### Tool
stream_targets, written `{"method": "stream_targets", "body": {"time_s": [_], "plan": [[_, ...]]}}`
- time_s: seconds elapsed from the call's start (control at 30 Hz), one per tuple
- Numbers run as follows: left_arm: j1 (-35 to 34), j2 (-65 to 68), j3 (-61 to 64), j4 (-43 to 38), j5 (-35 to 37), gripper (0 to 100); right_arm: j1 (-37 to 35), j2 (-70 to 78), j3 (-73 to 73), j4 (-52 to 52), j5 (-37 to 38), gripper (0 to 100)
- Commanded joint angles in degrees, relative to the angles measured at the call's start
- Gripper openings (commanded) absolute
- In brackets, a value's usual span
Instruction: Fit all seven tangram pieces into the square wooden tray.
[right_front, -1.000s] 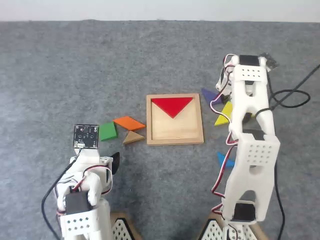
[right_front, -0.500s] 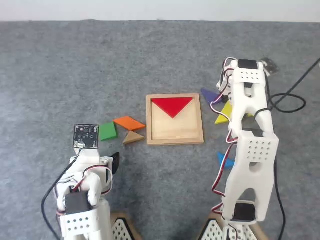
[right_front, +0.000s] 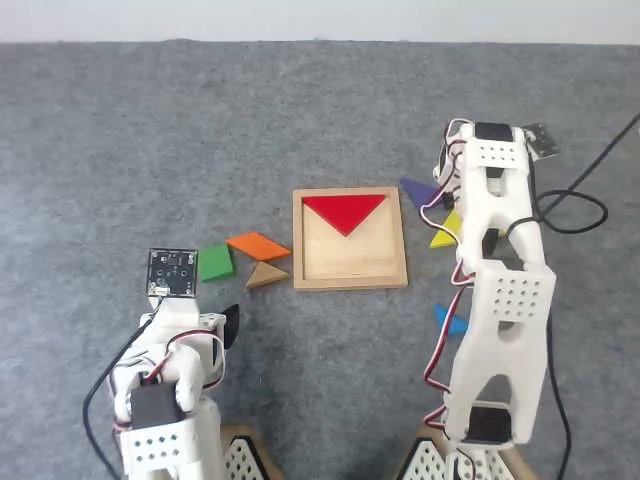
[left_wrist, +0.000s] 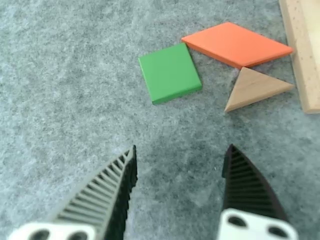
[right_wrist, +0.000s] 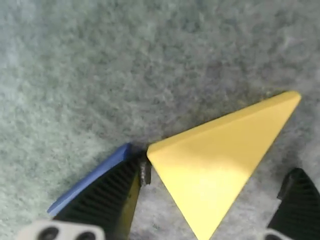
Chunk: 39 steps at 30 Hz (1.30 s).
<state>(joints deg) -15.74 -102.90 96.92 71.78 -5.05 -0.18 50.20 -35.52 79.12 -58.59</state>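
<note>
Where the high view looks down on the grey bench (right_front: 150, 130), the square wooden tray (right_front: 350, 284) lies in the middle. The red triangle (right_front: 345, 212) sits inside it, with its long side against the far rim. On the left arm's side of the tray, three pieces lie on the bench: the green square (right_front: 215, 263), the orange parallelogram (right_front: 258, 245) and the wood-coloured triangle (right_front: 266, 274), which is just beside the tray's near corner. The left arm (right_front: 165, 385) is folded back near its base, apart from these pieces. The right arm (right_front: 497, 290) is stretched out along the other side of the tray. Beside it are the violet triangle (right_front: 420, 190), the yellow triangle (right_front: 445, 232) and, nearer the base, a small blue piece (right_front: 450, 320).

In the left wrist view, the left claw (left_wrist: 180, 155) is wide and holds nothing. It hangs over bare carpet, and the green square, the parallelogram and the wood-coloured triangle lie beyond its tips.

In the right wrist view, the right claw (right_wrist: 220, 175) is also wide, low over the bench, with the yellow triangle between its two fingers. One finger is just beside a corner of the triangle and the other stands apart from it. A bluish piece (right_wrist: 85, 187) shows partly behind the first finger.
</note>
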Motion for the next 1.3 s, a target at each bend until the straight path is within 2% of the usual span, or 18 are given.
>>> {"method": "stream_targets", "body": {"time_s": [0.0, 0.07, 0.33, 0.53, 0.67, 0.77, 0.87, 1.0, 1.07, 1.13, 1.27], "plan": [[-0.4, -0.6, -0.4, 0.2, -0.4, 27, 1.3, 0.2, -2.8, 0.0, -0.2, 39.7], [-0.4, -0.6, -0.4, 0.2, -0.4, 27, 2.1, 0.0, -3.2, 0.1, 0.0, 38.4], [-0.4, -0.6, -0.4, 0.2, -0.4, 27, 3.6, 0.0, -3.7, 0.0, 7.3, 19.1], [-0.4, -0.6, -0.4, 0.2, -0.4, 27, 5.6, -0.1, -3.8, 0.2, 8.4, 13.6], [-0.4, -0.6, -0.4, 0.2, -0.4, 27, 10.1, -3.3, -3.8, 2.0, 8.4, 13.8], [-0.4, -0.6, -0.4, 0.2, -0.4, 27, 12.6, -6.8, -3.8, 4.1, 8.4, 18.6], [-0.4, -0.6, -0.4, 0.2, -0.4, 27, 11.6, -9.8, -3.8, 3.8, 7.7, 33.4], [-0.4, -0.6, -0.4, 0.2, -0.4, 27, 10.2, -10.3, -3.8, -1.7, -2.8, 55.1], [-0.4, -0.6, -0.4, 0.2, -0.4, 27, 10.2, -9.5, -3.8, -3.0, -6.2, 61.5], [-0.4, -0.6, -0.4, 0.2, -0.4, 27, 10.1, -8.3, -3.8, -4.3, -5.8, 61.7], [-0.4, -0.6, -0.4, 0.2, -0.4, 27, 10.5, -5.6, -3.8, -9.1, -4.5, 55.7]]}}
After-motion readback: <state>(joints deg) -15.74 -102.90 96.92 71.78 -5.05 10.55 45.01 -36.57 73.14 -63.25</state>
